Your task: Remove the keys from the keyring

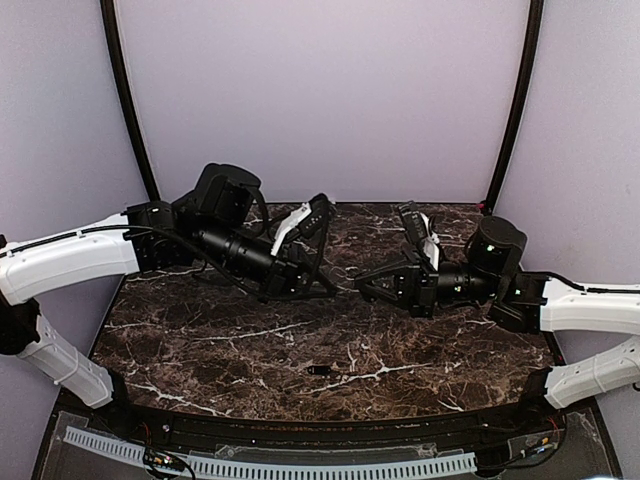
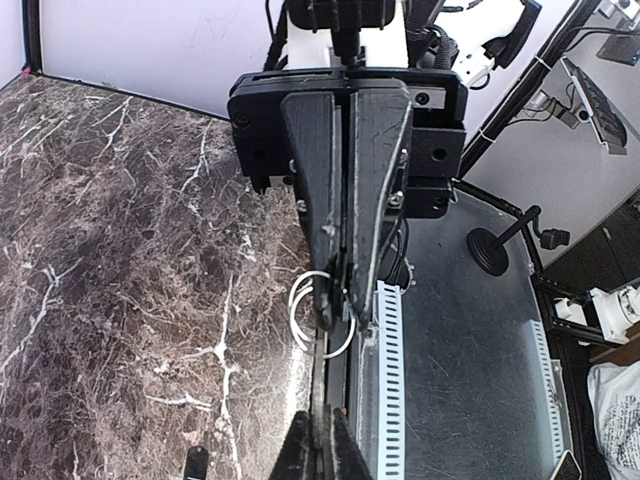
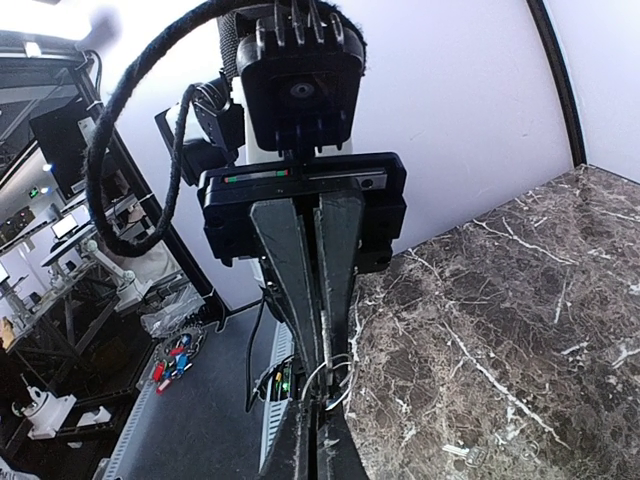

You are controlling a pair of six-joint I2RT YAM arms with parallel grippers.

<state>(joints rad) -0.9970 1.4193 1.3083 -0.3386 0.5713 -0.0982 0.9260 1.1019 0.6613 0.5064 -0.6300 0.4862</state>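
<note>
Keyring (image 2: 294, 312) is hanging in mid-air over the middle of the surface (image 1: 200, 340), a thin bare-looking wire loop caught between both arms. Right end effector (image 2: 335, 300) is clamping its jaws together on the 12 o'clock side of the loop in the left wrist view. Left end effector (image 2: 320, 425) is pressing its jaws together at the 6 o'clock side, apparently pinching the same wire. One key (image 1: 320, 370) is lying flat on the surface at 6 o'clock from the grippers, well apart from them. Can't tell if any key is hanging on the ring. Judging: the ring is looking light, springy and slippery, so grip across the wire near the split. Keys are looking tiny, stiff and flat, so pinch them on the broad faces.
</note>
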